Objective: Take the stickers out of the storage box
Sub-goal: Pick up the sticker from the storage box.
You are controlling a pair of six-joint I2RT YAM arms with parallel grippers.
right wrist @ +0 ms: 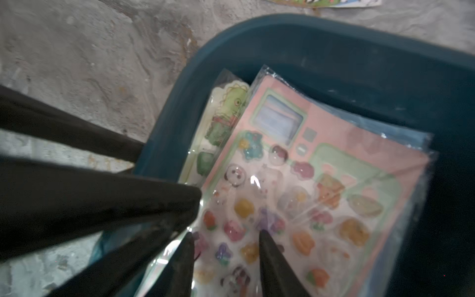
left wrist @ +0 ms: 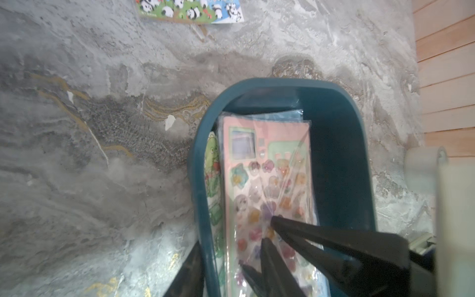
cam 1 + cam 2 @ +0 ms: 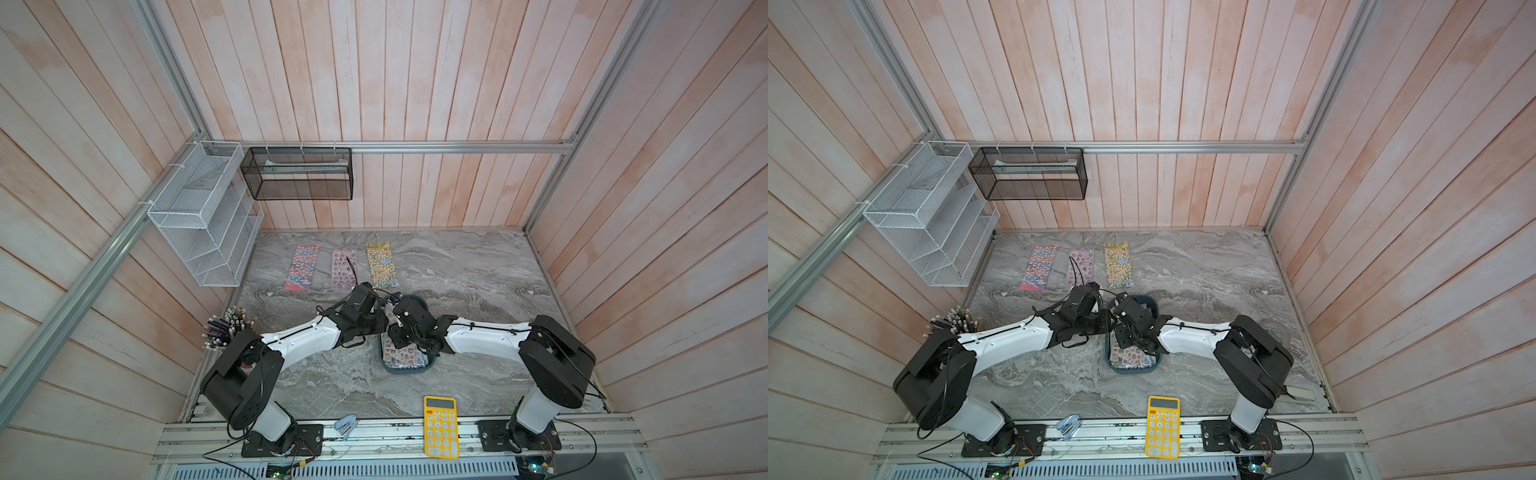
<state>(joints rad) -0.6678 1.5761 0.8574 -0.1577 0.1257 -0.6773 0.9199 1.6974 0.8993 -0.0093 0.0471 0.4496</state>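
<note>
Found the stickers (image 1: 321, 180) stacked in the storage box (image 1: 334, 51) on the bench (image 3: 478, 270), long axes pointing toward the back wall (image 3: 415, 187). Saw left fingers (image 1: 128, 203) apart astride its rim, right fingers (image 1: 270, 264) apart on the pink sheet (image 2: 267, 164).

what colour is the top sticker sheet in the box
The top sticker sheet is pink with multicoloured figures; best in the right wrist view.
</note>
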